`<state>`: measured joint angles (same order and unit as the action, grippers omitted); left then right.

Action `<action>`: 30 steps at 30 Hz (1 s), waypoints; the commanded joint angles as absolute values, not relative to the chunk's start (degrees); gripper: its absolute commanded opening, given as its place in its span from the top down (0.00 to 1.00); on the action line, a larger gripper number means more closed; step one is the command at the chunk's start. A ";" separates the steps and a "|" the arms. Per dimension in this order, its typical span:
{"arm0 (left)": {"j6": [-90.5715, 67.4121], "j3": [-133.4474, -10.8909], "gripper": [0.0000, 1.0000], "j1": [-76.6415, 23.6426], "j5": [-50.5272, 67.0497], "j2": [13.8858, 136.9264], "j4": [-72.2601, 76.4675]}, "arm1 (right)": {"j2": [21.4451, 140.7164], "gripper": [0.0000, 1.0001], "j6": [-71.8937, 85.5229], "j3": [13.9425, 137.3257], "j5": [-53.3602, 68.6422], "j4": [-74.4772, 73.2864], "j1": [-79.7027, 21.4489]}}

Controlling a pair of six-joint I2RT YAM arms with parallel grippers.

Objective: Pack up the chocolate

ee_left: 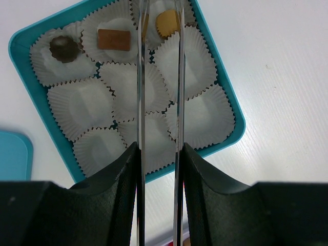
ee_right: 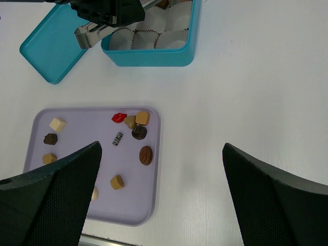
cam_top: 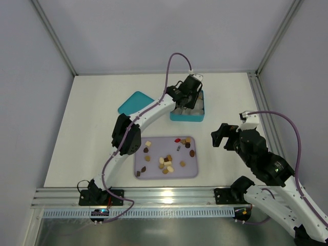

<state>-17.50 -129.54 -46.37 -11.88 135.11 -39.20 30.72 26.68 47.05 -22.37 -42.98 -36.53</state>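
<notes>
Several chocolate pieces (cam_top: pixel 166 161) in brown, tan, cream and red lie on a lilac tray (cam_top: pixel 141 174). Behind it stands a teal box (cam_top: pixel 187 117) lined with white paper cups. My left gripper (cam_top: pixel 188 91) hangs over the box, shut on metal tongs (ee_left: pixel 141 102). The tong tips stand slightly apart on either side of a tan round piece (ee_left: pixel 166 23) in a far cup. A brown rectangular piece (ee_left: pixel 114 39) and a dark round one (ee_left: pixel 64 47) fill the neighbouring cups. My right gripper (cam_top: pixel 221 136) is open and empty, above the table right of the tray.
The box's teal lid (cam_top: pixel 135 102) lies flat to the left of the box. Most cups (ee_left: pixel 92 102) in the box hold nothing. Metal rails run along the table's near edge (cam_top: pixel 154 197). Grey walls enclose the back and sides.
</notes>
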 commanded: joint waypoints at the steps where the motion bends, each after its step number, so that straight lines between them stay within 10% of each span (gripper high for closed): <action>1: -16.87 -131.84 0.63 -45.97 -10.81 129.21 -35.95 | 30.32 0.00 26.01 47.11 -22.59 -41.49 -36.39; 30: -25.48 -80.78 0.60 -61.60 -7.47 81.49 -52.03 | 36.21 0.00 26.80 43.59 -19.25 -33.93 -36.30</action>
<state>-22.98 -83.24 -59.29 -8.25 85.84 -50.11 35.33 26.46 43.79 -20.32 -37.41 -36.53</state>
